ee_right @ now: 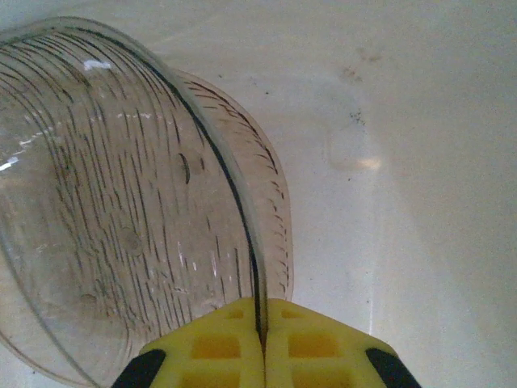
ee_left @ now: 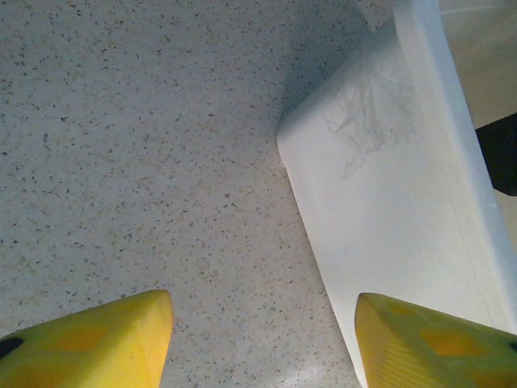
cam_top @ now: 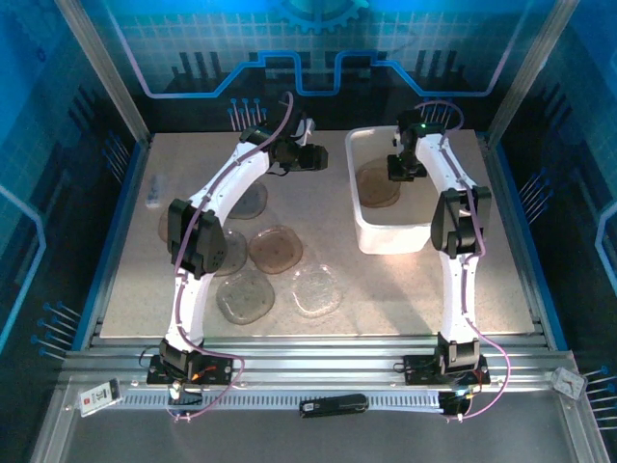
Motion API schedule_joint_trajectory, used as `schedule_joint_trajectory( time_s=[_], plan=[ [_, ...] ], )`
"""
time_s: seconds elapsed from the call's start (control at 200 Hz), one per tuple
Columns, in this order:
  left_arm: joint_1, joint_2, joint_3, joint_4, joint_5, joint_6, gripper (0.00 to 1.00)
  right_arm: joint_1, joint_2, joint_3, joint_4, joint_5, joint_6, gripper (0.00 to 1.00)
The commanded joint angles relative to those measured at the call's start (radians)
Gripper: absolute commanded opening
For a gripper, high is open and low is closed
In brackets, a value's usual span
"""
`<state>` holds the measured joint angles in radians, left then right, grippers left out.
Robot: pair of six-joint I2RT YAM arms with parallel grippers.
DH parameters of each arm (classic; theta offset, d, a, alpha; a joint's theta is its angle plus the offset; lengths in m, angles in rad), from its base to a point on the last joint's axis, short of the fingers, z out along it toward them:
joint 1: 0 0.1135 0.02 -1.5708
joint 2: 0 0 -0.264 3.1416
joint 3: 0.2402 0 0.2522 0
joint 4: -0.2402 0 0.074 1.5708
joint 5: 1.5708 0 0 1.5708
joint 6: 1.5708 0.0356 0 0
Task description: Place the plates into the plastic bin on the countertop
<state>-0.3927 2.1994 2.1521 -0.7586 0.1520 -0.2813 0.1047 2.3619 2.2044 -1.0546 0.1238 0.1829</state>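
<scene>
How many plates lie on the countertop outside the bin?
6: a brown plate, a grey plate, a clear plate in the open; three plates partly under the left arm. More may hide.

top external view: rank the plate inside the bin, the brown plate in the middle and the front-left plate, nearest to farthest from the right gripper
1. plate in the bin: inside the plastic bin, its rim pinched by the right gripper.
2. brown plate: in the middle, left of the bin.
3. front-left plate: by the front edge, farthest left.
</scene>
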Motion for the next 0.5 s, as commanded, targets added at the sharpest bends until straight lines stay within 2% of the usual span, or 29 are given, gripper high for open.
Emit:
schedule_joint_trajectory(
  time_s=[0.0, 0.135, 0.35, 0.495],
  plan=[
    [0.005, 0.014, 0.031, -0.031, 0.015, 0.020, 0.62, 0.009, 0.036, 0.035, -0.012, 0.009, -0.007, 0.13],
    [0.005, 0.017, 0.031, -0.033, 0.014, 0.018, 0.62, 0.007, 0.049, 0.039, -0.003, 0.015, -0.006, 0.19],
    [0.005, 0.017, 0.031, -0.036, 0.010, 0.016, 0.62, 0.007, 0.069, 0.062, -0.008, 0.013, -0.002, 0.40],
    [0.005, 0.015, 0.031, -0.039, 0.008, 0.017, 0.62, 0.007, 0.063, 0.074, -0.010, 0.016, 0.000, 0.50]
  ],
)
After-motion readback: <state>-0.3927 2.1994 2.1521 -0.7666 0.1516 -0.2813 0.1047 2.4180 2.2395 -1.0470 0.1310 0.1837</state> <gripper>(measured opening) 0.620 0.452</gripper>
